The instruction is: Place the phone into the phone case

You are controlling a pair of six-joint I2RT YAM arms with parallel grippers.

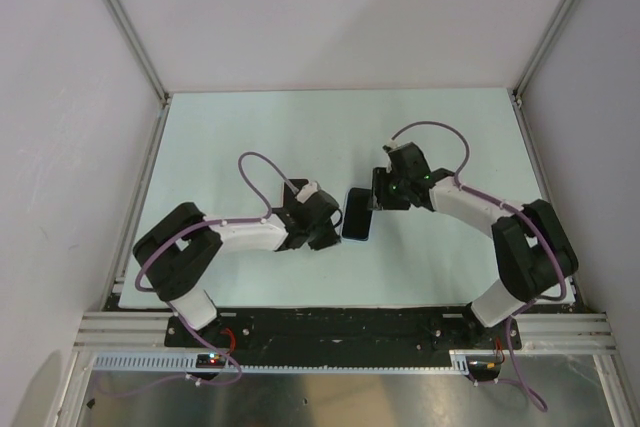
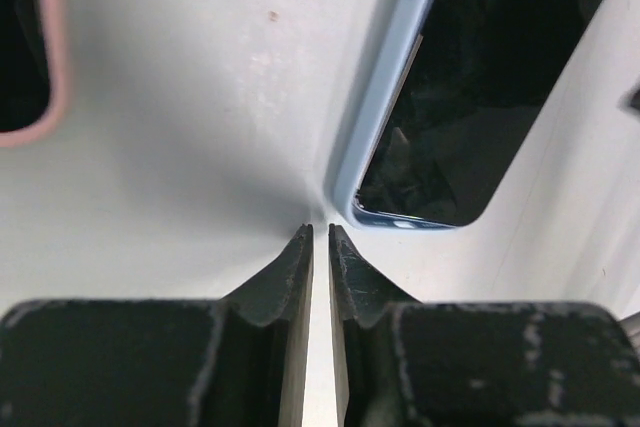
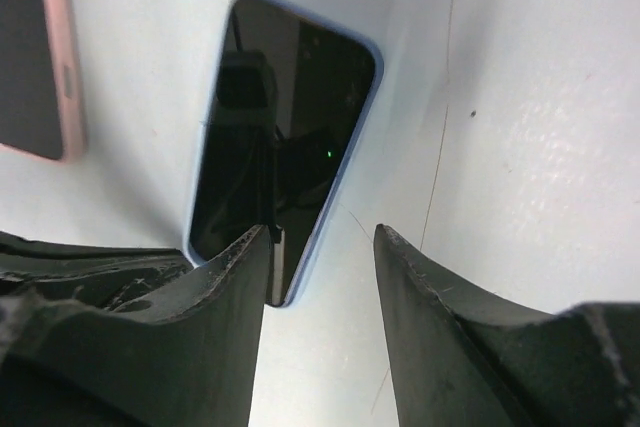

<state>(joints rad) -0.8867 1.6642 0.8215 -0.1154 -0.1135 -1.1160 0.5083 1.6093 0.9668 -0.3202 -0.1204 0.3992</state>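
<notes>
Pale worktop (image 1: 260, 137) carries a black blue-edged phone (image 1: 357, 215) lying flat between both arms. All three views show us the pink-rimmed phone case (image 3: 40, 47); left pincer (image 2: 320, 232) nearly together, empty, right pincer (image 3: 320, 237) apart.

Pale table (image 1: 250, 127), white walls (image 1: 60, 97), metal rails (image 1: 120, 329)

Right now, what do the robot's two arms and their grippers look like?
Both the left arm and right arm have white links between bulky black joints, each trailed by a looping purple cable. The left gripper and right gripper have dark, scuffed, wedge-shaped fingers. A green light glows on the right wrist.
</notes>
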